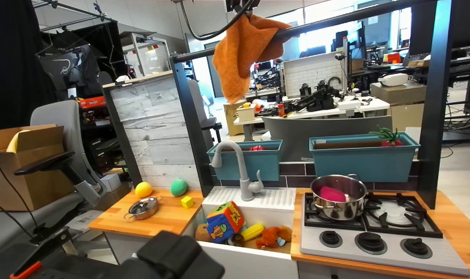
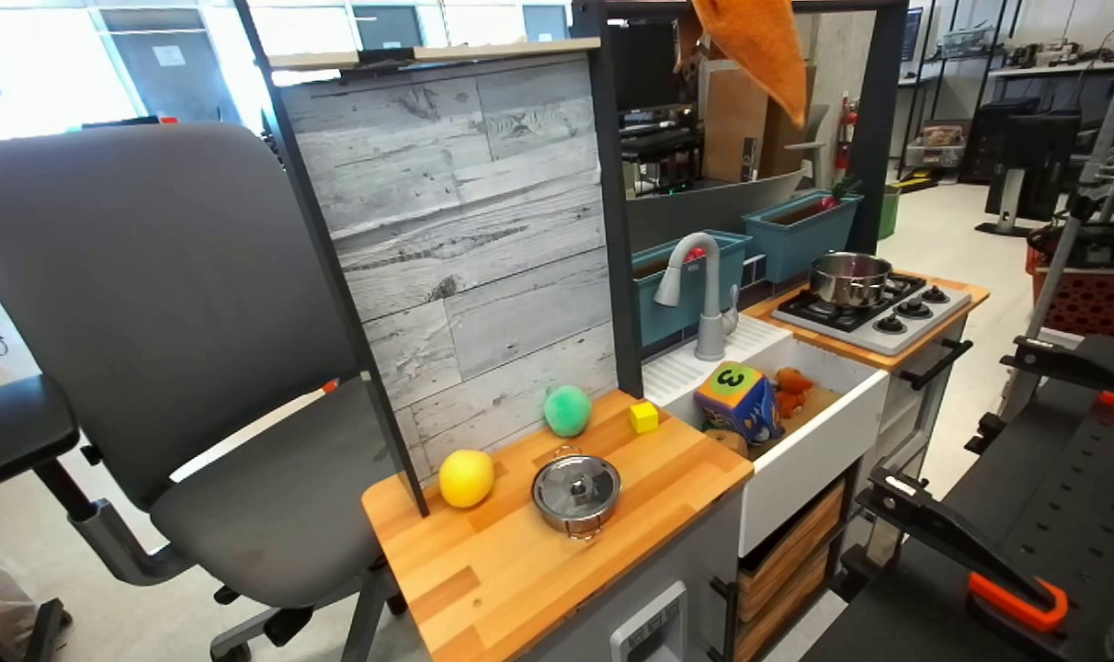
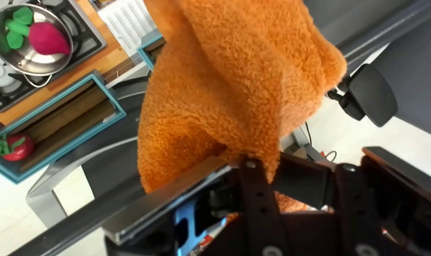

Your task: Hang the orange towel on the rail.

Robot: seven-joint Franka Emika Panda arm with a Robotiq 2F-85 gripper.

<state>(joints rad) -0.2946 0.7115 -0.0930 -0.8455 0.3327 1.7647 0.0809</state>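
Most of the job looks done to me, though I wouldn't call it finished. The towel (image 1: 237,58) is up at the rail (image 1: 347,18), top centre in an exterior view, and seems to lie across it: a long flap falls on the near side, while a shorter part to the right shows above and below the rail, apparently passing behind. How much hangs on the far side I can't tell. The gripper (image 1: 248,13), at the top edge, has its fingers pinched on a gathered peak of the towel. What's left, I'd judge, is to settle enough weight over the far side, let go, and back away without dragging it off.

The towel itself is plain bright orange. In the wrist view, filling the upper middle, it looks fuzzy and thick, with deep, shaded folds. It hangs bunched and lopsided rather than flat; at the top edge, right of centre, in an exterior view, the towel (image 2: 757,46) droops to a point.
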